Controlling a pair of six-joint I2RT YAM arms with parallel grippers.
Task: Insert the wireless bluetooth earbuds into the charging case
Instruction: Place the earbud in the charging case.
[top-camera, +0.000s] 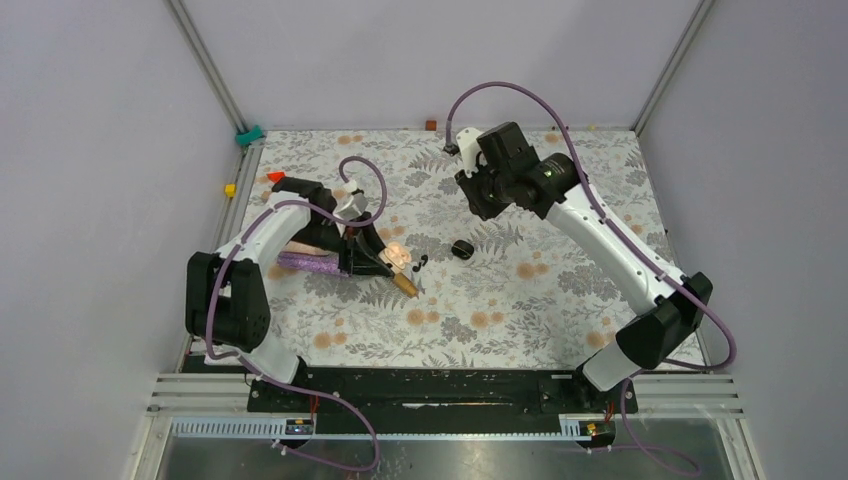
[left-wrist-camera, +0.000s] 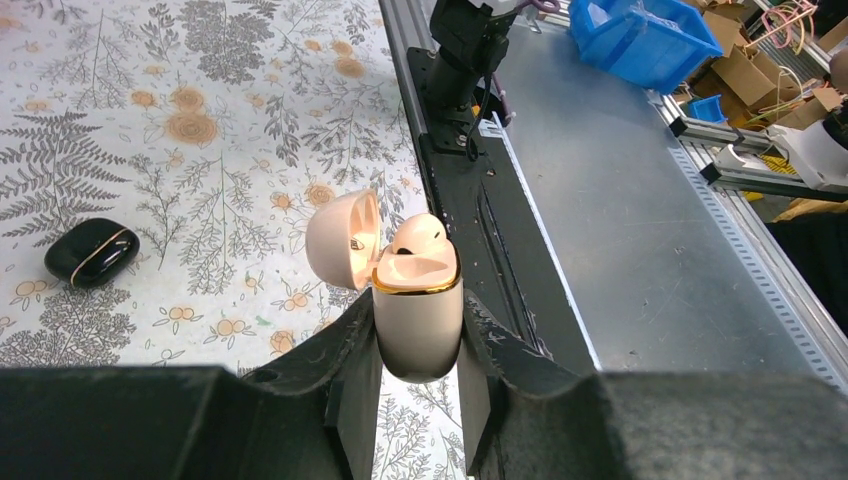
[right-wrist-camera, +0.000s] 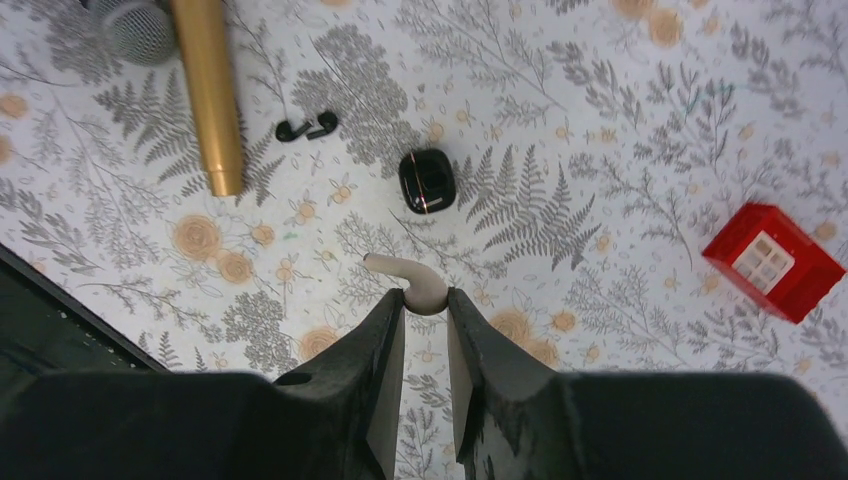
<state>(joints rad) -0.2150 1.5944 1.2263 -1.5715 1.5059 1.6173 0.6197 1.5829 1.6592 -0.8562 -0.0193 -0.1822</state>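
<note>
**On the flowered surface, the black case and black earbuds lie free while both hands hold cream parts**

Near the middle of the surface (top-camera: 560, 330), the black charging case (top-camera: 461, 249) lies alone, and its lid looks shut. The two black earbuds (top-camera: 420, 262) lie together just beside it, at about 8 o'clock from it in the top view. They are outside the case and nothing touches them.

The left hand (left-wrist-camera: 418, 318) is closed on a cream-pink case (left-wrist-camera: 418, 335) and grips its lower body from both sides. This case stands upright with its lid swung open toward 10 o'clock. One cream earbud (left-wrist-camera: 418, 233) sits in the open top. From this hand's camera, the black charging case is well apart, at about 9 o'clock.

The right hand (right-wrist-camera: 425, 302) is higher above the surface. Its two fingers are closed on a second cream earbud (right-wrist-camera: 410, 278), which they pinch at its rounded end, with the stem pointing toward 10 o'clock. In this hand's view, the black charging case is at 12 o'clock from the fingertips. The black earbuds are at 11 o'clock, just beside a gold microphone (right-wrist-camera: 210, 95). A red block (right-wrist-camera: 770, 260) lies at 3 o'clock, well apart.
</note>
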